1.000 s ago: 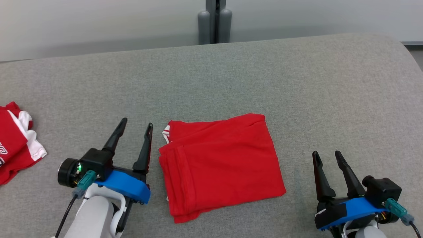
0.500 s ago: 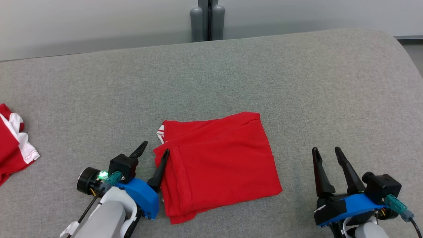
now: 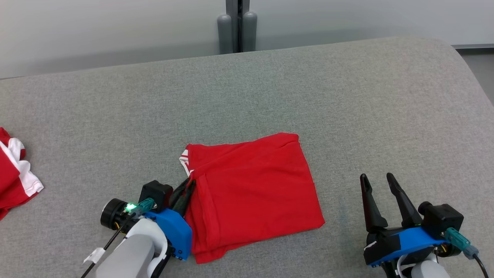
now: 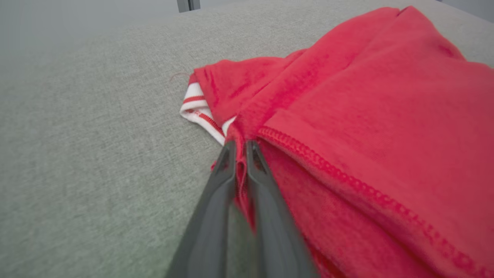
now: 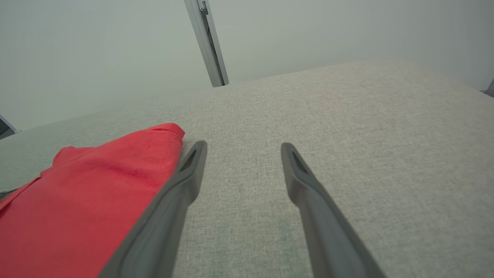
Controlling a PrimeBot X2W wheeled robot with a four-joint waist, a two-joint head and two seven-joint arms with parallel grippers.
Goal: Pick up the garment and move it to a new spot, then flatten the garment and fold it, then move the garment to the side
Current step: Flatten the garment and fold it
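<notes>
**A:** How does the red garment (image 3: 252, 193) look?

**B:** It is folded into a rough rectangle of several layers. It lies flat on the grey fabric surface (image 3: 347, 96), about in the middle and a little toward the robot. Its top side is quite smooth, with only a few soft creases. Along its left edge the layers lie one on another, and a stitched hem (image 4: 328, 166) runs there. At the far left corner a white trim (image 4: 197, 112) with thin red stripes comes out from under the red cloth.

**A:** And what do the grippers do?

**B:** The left gripper (image 3: 188, 185) is low on the surface at the left edge of the garment. In the left wrist view its two dark fingers are almost together, and a thin fold of the red cloth is pinched between their tips. The rest of the garment lies on the surface. The right gripper (image 3: 376, 178) is to the right of the garment and apart from it. Its fingers are spread wide and there is nothing between them.

**A:** Is there something else around?

**B:** Yes, a second garment (image 3: 15, 181), red and white, lies crumpled at the left edge of the surface, well apart from the folded one. Behind the surface a grey post (image 3: 233, 23) stands before a pale wall (image 3: 96, 31).
</notes>
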